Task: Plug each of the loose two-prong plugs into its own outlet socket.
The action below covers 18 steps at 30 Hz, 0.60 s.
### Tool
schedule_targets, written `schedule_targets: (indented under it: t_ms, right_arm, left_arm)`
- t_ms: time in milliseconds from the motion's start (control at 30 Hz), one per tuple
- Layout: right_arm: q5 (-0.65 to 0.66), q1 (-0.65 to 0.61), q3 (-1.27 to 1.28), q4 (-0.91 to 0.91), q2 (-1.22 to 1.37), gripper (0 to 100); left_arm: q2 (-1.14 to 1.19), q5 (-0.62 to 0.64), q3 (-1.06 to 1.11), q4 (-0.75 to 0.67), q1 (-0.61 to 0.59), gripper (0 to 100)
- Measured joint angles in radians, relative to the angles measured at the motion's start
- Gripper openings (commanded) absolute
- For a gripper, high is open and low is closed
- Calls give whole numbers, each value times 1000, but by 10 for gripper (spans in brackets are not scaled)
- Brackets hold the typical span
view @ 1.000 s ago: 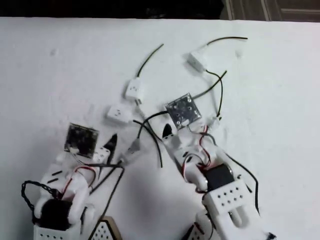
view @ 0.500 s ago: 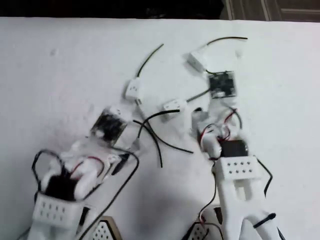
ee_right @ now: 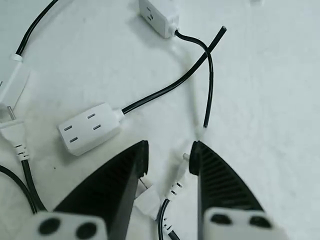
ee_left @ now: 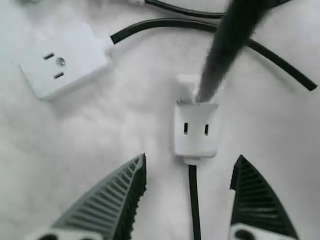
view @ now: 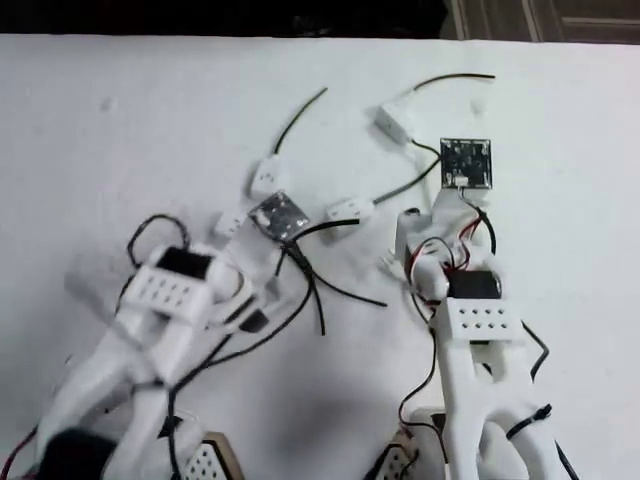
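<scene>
- Jaws on my left arm hang released over the surface (ee_left: 100,125), one on each side of a white two-slot socket (ee_left: 196,131) without touching it; its black cord (ee_left: 193,200) runs back between them.
- Near it lies a white three-hole socket (ee_left: 62,60), and a blurred black cable (ee_left: 225,45) crosses in front.
- My right jaws are released too, flanking a loose white two-prong plug (ee_right: 175,189) that lies unclamped on the surface.
- Beyond that plug lies a multi-slot socket (ee_right: 90,129), with a second plug (ee_right: 12,131) near it and another socket (ee_right: 159,15) farther off.
</scene>
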Motion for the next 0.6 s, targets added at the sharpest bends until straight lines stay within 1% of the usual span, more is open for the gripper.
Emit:
schedule_targets:
  t_ms: [167,300,433,533,600]
  right_arm:
    - [0,0,0,0,0,135]
    - [0,0,0,0,0,135]
    - [0,0,0,0,0,134]
    - [0,0,0,0,0,134]
    - [0,0,0,0,0,134]
  left_arm:
    - [249,0,-121,0,0,262]
    - [414,0,-222,0,0,169]
    - [499,0,-290,0,18,91]
    - [509,0,-299,0,46,27]
    - [511,0,-299,0,58,24]
